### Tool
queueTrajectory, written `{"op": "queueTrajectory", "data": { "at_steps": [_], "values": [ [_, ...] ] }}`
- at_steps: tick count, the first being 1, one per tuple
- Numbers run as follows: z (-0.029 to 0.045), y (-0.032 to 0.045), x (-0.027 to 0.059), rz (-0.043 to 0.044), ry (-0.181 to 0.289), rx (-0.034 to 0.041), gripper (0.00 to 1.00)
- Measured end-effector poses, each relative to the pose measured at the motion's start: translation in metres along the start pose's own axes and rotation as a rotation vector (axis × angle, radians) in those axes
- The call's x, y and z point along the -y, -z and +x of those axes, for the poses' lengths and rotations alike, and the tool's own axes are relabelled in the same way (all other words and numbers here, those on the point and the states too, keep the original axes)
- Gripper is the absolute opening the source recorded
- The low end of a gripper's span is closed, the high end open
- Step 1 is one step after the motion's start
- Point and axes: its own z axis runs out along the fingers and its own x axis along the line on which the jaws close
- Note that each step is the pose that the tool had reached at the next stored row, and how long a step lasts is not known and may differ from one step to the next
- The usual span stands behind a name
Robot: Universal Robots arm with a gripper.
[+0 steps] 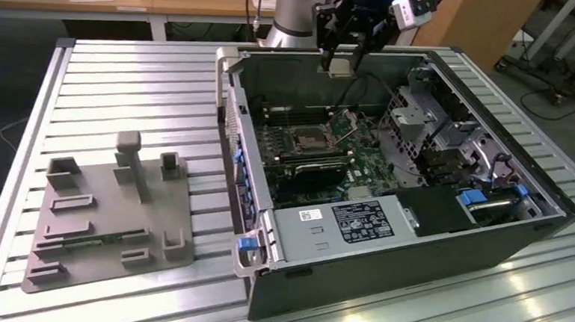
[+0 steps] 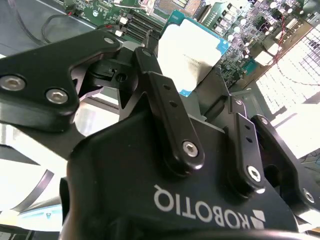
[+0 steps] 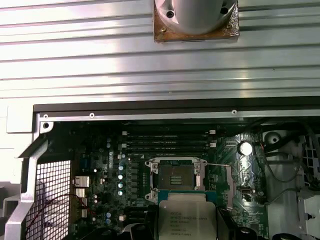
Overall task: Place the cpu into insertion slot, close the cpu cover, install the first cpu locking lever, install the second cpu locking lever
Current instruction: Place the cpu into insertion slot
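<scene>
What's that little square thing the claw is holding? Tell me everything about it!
It's a small, flat, square chip. Its top is pale silvery metal with faint print, and a thin blue-green edge shows around it. The claw pinches it by two opposite sides, and nothing else touches it. It hangs in the air over the open computer case, above the dark-centred socket inside, and it is not in the socket yet.
</scene>
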Motion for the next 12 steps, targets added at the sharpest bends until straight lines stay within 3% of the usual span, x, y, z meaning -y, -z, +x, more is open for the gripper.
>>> {"op": "queueTrajectory", "data": {
  "at_steps": [4,12],
  "values": [
    [-0.0001,0.0,0.0,-0.0002,-0.01,0.0009,0.54],
    [0.0,-0.0005,0.0,-0.0016,-0.087,0.0077,0.54]
  ]
}}
